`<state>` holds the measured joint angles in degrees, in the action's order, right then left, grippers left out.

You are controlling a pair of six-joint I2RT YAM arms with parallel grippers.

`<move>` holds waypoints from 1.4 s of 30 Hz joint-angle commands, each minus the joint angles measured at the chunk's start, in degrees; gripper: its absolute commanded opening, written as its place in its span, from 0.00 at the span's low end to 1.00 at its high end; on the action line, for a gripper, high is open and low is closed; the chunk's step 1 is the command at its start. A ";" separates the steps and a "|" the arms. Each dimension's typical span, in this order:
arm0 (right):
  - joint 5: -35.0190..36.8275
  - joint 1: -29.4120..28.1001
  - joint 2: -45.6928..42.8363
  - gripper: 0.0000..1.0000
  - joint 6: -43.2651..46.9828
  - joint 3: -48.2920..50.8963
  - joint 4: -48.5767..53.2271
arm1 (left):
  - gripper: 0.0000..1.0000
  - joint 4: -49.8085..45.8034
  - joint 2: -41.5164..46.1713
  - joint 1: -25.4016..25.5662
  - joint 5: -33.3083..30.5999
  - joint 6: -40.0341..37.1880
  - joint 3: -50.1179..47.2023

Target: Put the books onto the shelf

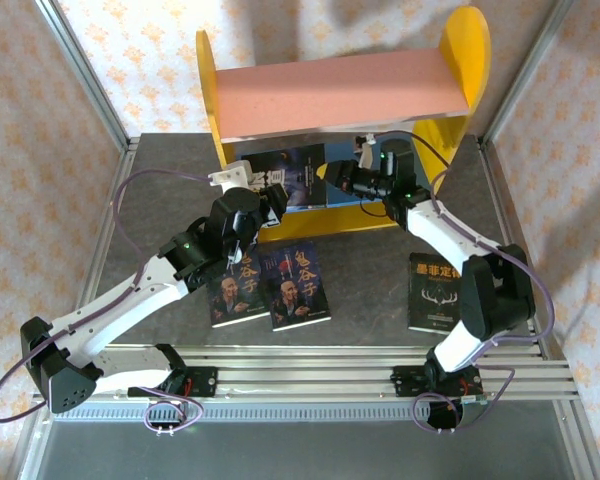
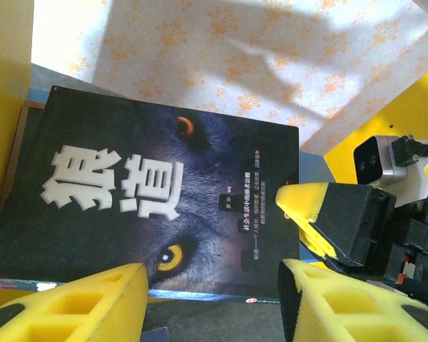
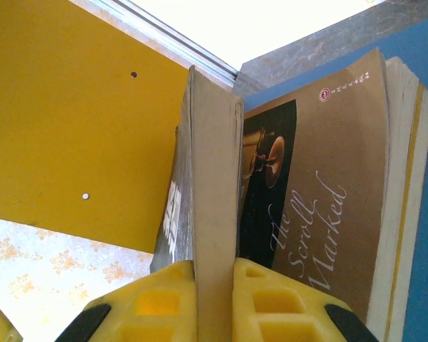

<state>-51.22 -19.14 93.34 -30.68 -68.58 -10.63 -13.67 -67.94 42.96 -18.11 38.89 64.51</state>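
The shelf [image 1: 345, 90] has yellow side panels, a pink upper board and a blue lower board [image 1: 352, 192]. On the lower tier a dark wolf-face book [image 2: 150, 192] stands tilted. My right gripper [image 3: 214, 285] is shut on its page edge [image 3: 214, 178], beside a tan-brown book [image 3: 321, 192] that rests against the blue board. My left gripper [image 2: 210, 299] is open just in front of the wolf book's near edge, one finger to each side, touching nothing. Three more books lie flat on the table: two side by side [image 1: 235, 290], [image 1: 298, 285] and one at the right [image 1: 435, 290].
The shelf's yellow side panel [image 3: 71, 128] is close on one side of the held book. Both grippers [image 1: 270, 190], [image 1: 332, 178] crowd the lower tier's opening under the pink board. Metal frame posts [image 1: 90, 80] and patterned walls enclose the grey table [image 1: 365, 270].
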 commanded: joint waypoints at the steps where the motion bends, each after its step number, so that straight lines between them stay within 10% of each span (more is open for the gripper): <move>1: 1.19 -0.18 2.42 0.14 3.49 -4.43 2.70 | 0.51 -0.84 0.71 -0.43 -1.23 -1.10 -1.14; 19: 14.58 -0.67 1.33 0.50 11.85 -7.38 19.99 | 0.56 -7.43 -5.93 -0.42 3.64 -2.68 4.30; 42: 20.73 -5.47 0.46 0.37 13.71 -7.75 24.50 | 0.59 -10.46 -15.06 -2.17 10.72 -2.77 6.04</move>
<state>-31.42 -24.05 93.25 -17.89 -74.15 13.23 -23.29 -82.26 41.47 -8.84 36.97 69.19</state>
